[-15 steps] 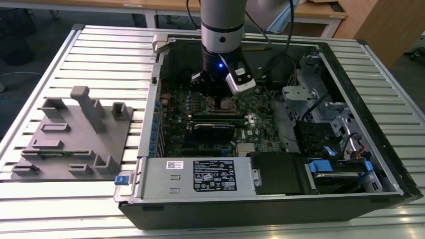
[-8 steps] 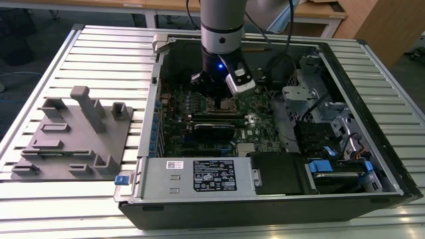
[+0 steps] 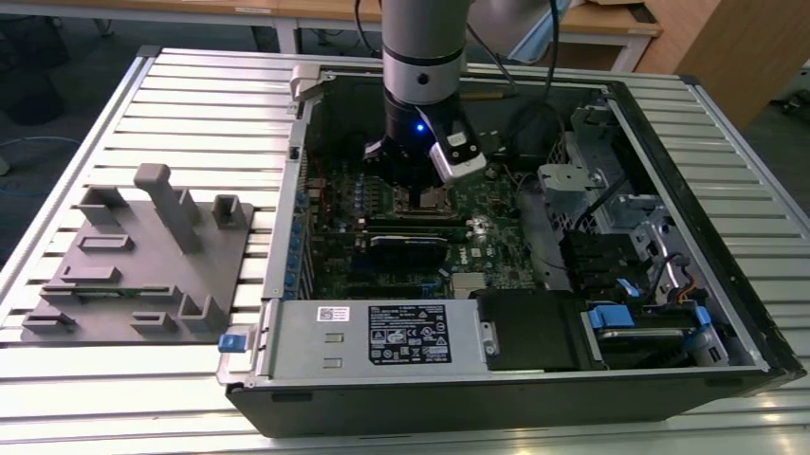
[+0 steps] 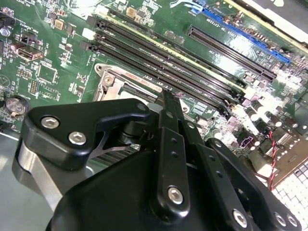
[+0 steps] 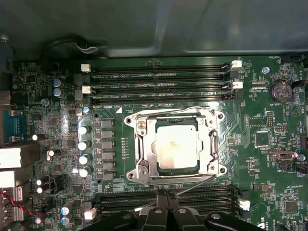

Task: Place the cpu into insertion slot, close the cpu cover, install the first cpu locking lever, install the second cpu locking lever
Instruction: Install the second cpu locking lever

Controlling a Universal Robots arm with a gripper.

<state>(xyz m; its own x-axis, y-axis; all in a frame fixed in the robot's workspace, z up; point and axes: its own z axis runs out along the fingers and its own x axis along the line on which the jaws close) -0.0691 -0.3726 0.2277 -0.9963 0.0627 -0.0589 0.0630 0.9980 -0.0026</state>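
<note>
One thin, flat, square cpu (image 5: pixel 176 147) with a pale silvery face lies seated in the insertion slot (image 5: pixel 217 169), the small square socket with a brownish-grey metal rim on the green circuit board (image 5: pixel 250 159). The cpu cover (image 5: pixel 143 144), a thin silvery metal frame with a large square window, lies flat over it, and the chip shows through the window.

In the exterior view the black gripper (image 3: pixel 418 185) hangs low inside the open computer case (image 3: pixel 708 190). The socket sits just at its six o'clock, almost under the fingertips, and the white-labelled power supply box (image 3: pixel 379 334) is well apart at six o'clock.

In both wrist views the gripper (image 5: pixel 168 195) has its two fingers drawn together at the socket edge that faces it. A thin wire locking lever (image 5: pixel 202 184) runs lengthwise along that same edge, slightly slanted and passing close by the fingertips. They do not pinch it.
</note>
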